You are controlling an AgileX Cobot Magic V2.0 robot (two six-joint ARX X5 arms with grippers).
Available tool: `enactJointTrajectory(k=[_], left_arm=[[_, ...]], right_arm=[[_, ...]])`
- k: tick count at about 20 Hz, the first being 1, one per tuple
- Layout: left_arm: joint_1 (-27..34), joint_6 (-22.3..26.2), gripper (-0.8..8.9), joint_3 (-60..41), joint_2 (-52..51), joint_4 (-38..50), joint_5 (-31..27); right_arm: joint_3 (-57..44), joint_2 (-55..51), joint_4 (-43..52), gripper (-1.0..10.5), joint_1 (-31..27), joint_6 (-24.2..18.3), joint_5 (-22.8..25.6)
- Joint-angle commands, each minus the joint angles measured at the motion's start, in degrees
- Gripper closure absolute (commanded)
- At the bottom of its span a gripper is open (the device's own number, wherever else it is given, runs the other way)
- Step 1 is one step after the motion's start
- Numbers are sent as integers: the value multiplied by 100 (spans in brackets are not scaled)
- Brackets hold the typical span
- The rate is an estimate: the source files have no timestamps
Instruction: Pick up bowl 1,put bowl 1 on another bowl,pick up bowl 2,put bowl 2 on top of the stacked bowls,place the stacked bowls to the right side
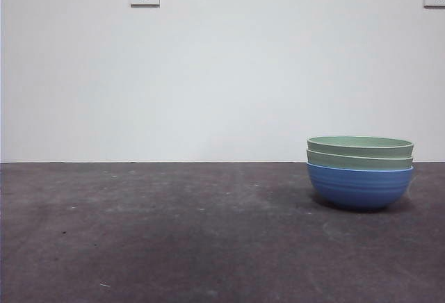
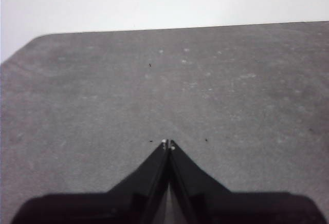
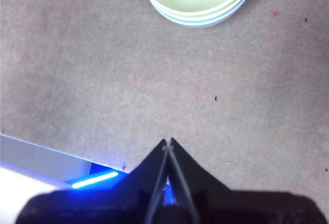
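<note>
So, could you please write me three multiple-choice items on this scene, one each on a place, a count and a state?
1. Where on the table does the stack of bowls stand in the front view?
A. right side
B. left side
C. centre

2. How many pale green bowls sit in the blue bowl?
A. one
B. two
C. three

3. What is the right gripper doing?
A. gripping the stack
B. open above it
C. shut, holding nothing

Answers: 1 A, the stack stands near the right edge. 2 B, two green rims show above the blue. 3 C, its jaws meet away from the bowls.

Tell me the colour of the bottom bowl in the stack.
Blue, with faint horizontal ribs: the round blue ribbed bowl, clearest in the front view.
</note>
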Motion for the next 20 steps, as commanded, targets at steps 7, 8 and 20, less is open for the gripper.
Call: enactJointTrajectory(k=[7, 8, 20], left_arm=[[22, -216, 817, -85, -17, 33, -9], [22, -219, 817, -85, -17, 33, -9], [20, -219, 817, -85, -17, 33, -9]], right_arm=[[-44, -4, 22, 944, 2, -46, 11], [-44, -4, 22, 944, 2, -46, 11], [-424, -1091, 2105, 945, -313, 175, 140]])
